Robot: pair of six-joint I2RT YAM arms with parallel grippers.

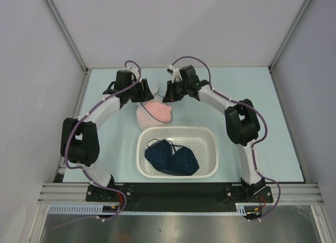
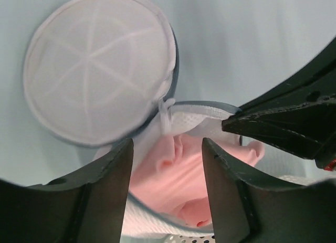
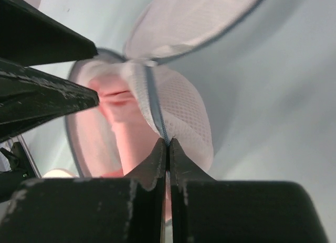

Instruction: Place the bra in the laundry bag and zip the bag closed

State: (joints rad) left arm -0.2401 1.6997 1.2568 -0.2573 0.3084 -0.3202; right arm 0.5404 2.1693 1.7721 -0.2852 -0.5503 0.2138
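The laundry bag point(image 1: 141, 118), a white mesh pouch, lies on the table behind the basket with its round flap lid point(image 2: 100, 64) folded open. A pink bra point(image 1: 157, 112) sits inside it and shows through the opening point(image 2: 178, 169). My left gripper point(image 2: 167, 148) is open and empty, its fingers hanging just above the bra and the bag's rim; in the top view it is at the bag's left point(image 1: 140, 95). My right gripper point(image 3: 168, 143) is shut on the bag's zip rim point(image 3: 155, 109) at the right side of the opening point(image 1: 169, 96).
A white perforated plastic basket point(image 1: 209, 148) stands just in front of the bag, holding dark blue bras point(image 1: 172, 158). Its edge shows at the bottom of the left wrist view point(image 2: 194, 238). White walls enclose the pale blue table on three sides.
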